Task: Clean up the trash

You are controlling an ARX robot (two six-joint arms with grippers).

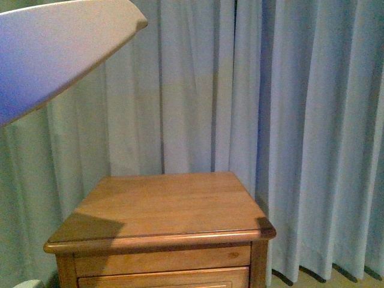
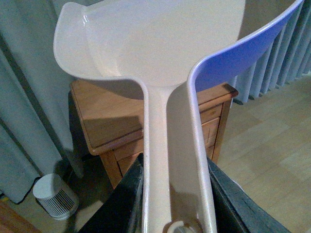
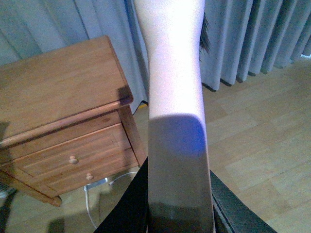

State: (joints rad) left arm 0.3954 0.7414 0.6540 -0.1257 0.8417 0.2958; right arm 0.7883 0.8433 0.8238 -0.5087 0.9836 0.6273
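Pale blue-grey curtains point(image 1: 288, 120) hang in folds down to a light wooden floor point(image 3: 262, 145). Before them stands a wooden nightstand point(image 1: 162, 207) with knobbed drawers point(image 3: 85, 154). A small white ribbed cylinder point(image 2: 56, 195) sits beside it.

No readable text, label, brand or number – none on any visible surface.

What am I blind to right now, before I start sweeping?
- Trash: in no view; the beige plastic dustpan blocks much of the left wrist view, the pale brush handle much of the right.
- Brush head: beyond the right wrist view's edge; only dark bristles peek out.
- Wooden nightstand: lower drawers cut off by the front view's bottom edge.
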